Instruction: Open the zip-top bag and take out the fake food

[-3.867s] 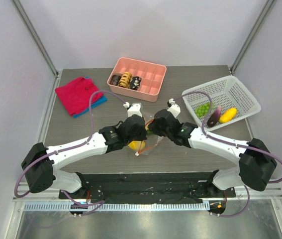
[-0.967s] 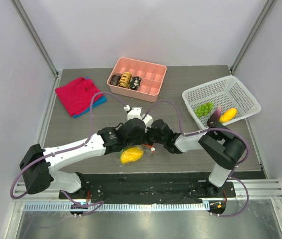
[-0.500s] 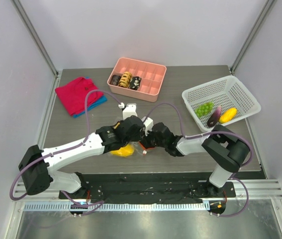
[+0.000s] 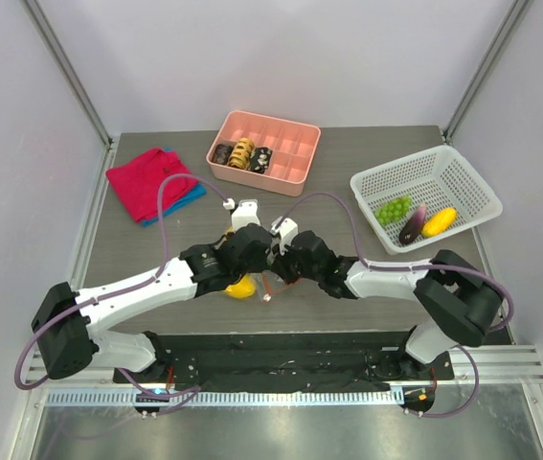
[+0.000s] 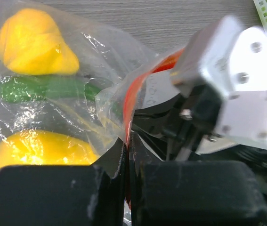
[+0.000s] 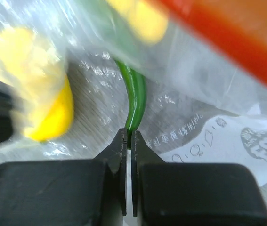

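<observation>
The zip-top bag [image 5: 106, 52] is clear, crinkled film with an orange-red zipper strip [image 5: 145, 82] along its mouth and printed lettering near that strip. Inside it is fake food [image 5: 32, 42]: two yellow pieces [image 5: 39, 148] with a green long vegetable [image 5: 44, 88] between them, all just ahead and to the left of the left gripper's tips.

The left gripper [image 5: 127, 146] is fully closed, pinching the zipper strip where it runs down between its fingers. The right gripper [image 6: 128, 141] sits just across the bag's mouth, also closed tight. Its tips nip the end of the green vegetable, and the strip passes above and to their right.

The bag lies on the table [image 4: 156, 259] under both grippers. Green grapes [image 4: 392, 208], a purple eggplant [image 4: 412, 226] and another yellow fruit [image 4: 439, 221] lie in the white basket [image 4: 443, 172], well apart on the right arm's side.
</observation>
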Controlling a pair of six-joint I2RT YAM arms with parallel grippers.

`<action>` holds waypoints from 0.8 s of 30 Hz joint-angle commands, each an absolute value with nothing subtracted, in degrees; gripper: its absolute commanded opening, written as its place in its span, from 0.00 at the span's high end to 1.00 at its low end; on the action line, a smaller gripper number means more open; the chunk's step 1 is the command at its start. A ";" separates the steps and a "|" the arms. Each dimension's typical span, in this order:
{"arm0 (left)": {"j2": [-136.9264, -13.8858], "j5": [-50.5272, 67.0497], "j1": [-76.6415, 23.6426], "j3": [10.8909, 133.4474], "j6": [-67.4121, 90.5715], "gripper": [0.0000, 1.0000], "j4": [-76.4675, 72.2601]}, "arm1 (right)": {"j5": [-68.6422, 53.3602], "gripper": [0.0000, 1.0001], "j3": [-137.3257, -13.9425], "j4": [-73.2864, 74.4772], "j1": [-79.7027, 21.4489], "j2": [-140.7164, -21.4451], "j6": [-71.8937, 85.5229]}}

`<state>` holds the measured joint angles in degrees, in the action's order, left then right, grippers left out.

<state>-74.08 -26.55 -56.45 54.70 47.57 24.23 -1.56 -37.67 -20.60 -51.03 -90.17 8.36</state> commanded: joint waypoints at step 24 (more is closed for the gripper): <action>-73.65 -32.00 -53.09 54.15 46.67 1.00 22.07 | 21.35 0.99 -54.92 30.59 -57.92 -61.17 20.48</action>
<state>-73.14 -33.04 -53.34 54.30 47.05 25.47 15.35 -49.74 29.02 -57.65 -62.08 18.68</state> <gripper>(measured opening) 0.005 0.040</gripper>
